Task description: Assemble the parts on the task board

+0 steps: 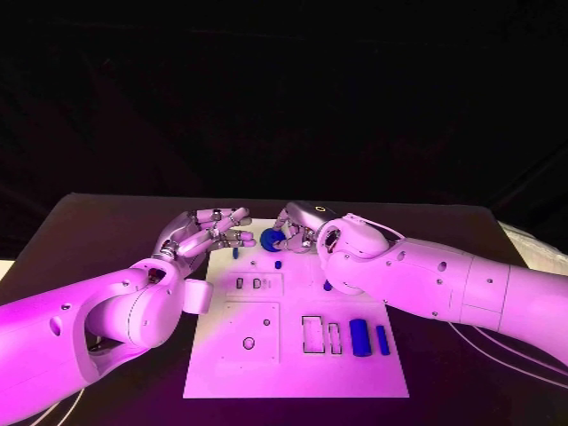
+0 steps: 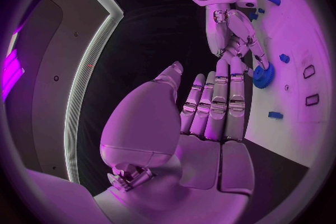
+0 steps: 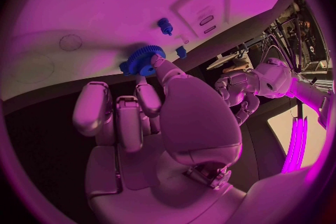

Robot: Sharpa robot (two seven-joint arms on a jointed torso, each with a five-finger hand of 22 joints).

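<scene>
Now the table (image 1: 105, 222) carries the white board (image 1: 297, 355), with both hands at its far edge. Left hand (image 1: 208, 232) holds nothing, fingers straight and a little apart, beside the board. Right hand (image 1: 300, 229) pinches the blue gear (image 3: 142, 60) at the far edge, against the board. Small blue parts (image 1: 361, 337) lie near the board's right side

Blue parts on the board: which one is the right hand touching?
The round toothed blue gear at the far edge of the task board. The right hand has a fingertip on it; the two blue bars lie untouched on the board's near right.
</scene>
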